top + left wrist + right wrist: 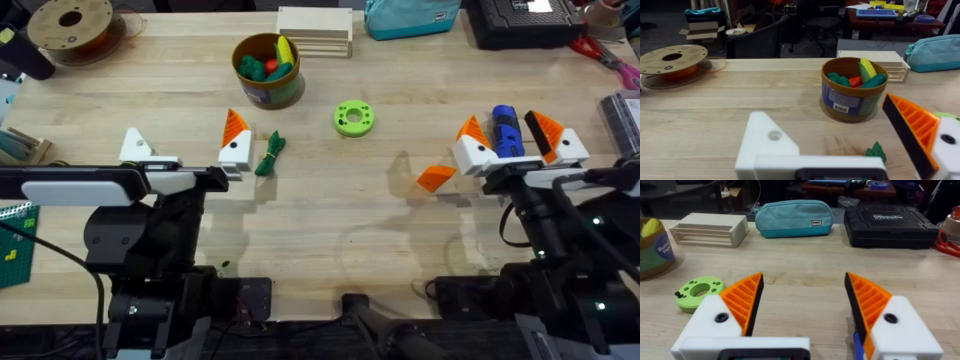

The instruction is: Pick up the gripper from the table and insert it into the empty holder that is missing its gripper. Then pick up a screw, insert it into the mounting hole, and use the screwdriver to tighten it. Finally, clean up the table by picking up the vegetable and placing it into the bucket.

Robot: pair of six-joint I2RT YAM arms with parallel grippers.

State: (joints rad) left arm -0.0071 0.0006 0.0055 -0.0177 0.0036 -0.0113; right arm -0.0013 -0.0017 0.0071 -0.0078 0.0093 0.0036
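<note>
My left gripper [185, 152] hangs low over the table's [320, 230] left half with its fingers spread wide and nothing between them. One finger is the bare white holder [135, 147], its mounting hole visible in my left wrist view [775, 135]; the other finger carries its orange tip [235, 125]. The vegetable [270, 155] lies on the wood just beside that tipped finger, apart from it. The bucket [268, 85] stands behind it, upright, with toy foods inside. My right gripper [520, 140] sits over the right half, fingers released and apart, both orange pads [742, 302] in place. The blue screwdriver [505, 130] lies between those fingers; I cannot tell whether either pad touches it. The loose orange gripper [436, 178] rests on the table just beside my right gripper, toward the centre. A green disc [353, 118] lies mid-table, well apart from both grippers.
</note>
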